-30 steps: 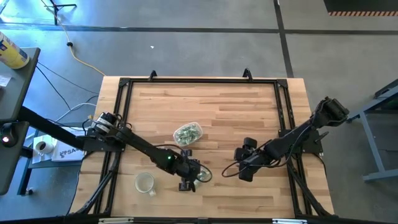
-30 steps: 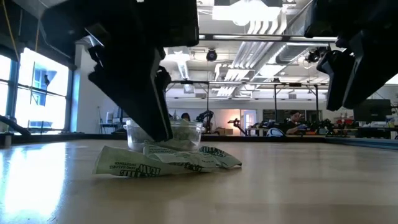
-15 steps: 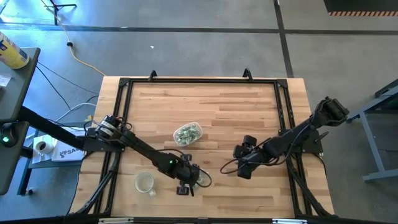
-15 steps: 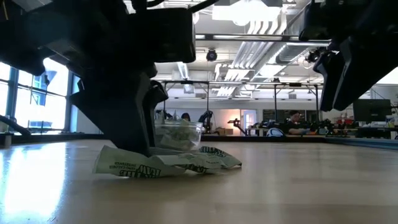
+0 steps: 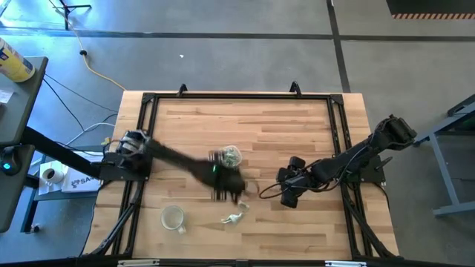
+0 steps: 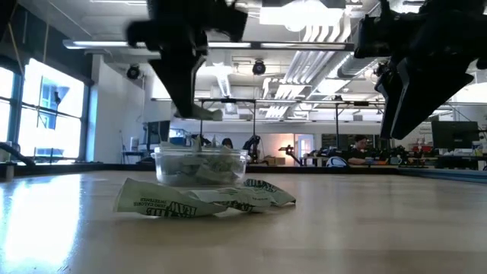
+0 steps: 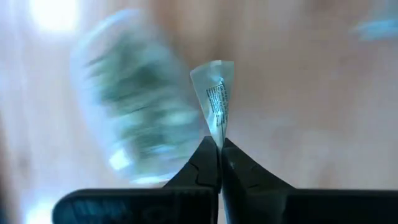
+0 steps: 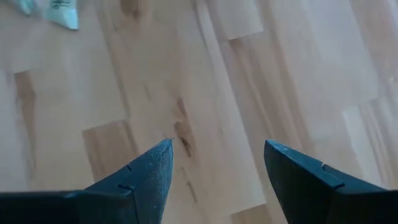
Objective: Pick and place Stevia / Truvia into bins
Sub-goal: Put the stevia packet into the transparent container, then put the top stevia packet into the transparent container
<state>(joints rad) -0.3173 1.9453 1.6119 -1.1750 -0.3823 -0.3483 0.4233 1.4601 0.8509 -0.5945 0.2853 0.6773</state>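
Observation:
My left gripper [image 7: 219, 146] is shut on one green-and-white Stevia sachet [image 7: 215, 93]. It hangs in the air [image 6: 190, 99] just near of the clear tub [image 5: 231, 154], which holds several sachets. In the low view the tub [image 6: 202, 166] stands behind more sachets [image 6: 205, 199] that lie flat on the wood. These also show in the high view as loose sachets [image 5: 234, 218]. My right gripper [image 8: 217, 165] stands open above bare wood right of the tub [image 5: 288, 194], holding nothing. My left gripper pinches the sachet by one narrow end [image 7: 218, 132] between its two fingertips [image 7: 205, 163]. The fingers point steeply down. The sachet juts out past the tips, lifted clear of the table, and shows in the low view as a pale flap [image 6: 204, 113].
A round white mug [image 5: 173, 217] stands near the table's front left. A black frame [image 5: 148, 111] runs round the tabletop. A sachet corner [image 8: 62, 15] shows at the edge of the right wrist view. Open wood lies across the far half.
My left gripper has shut on one sachet from the pile on the table, risen with it and swung toward the far edge, up to the tub, tipping steeper. The sachet is lifted clear; the other sachets stay on the wood.

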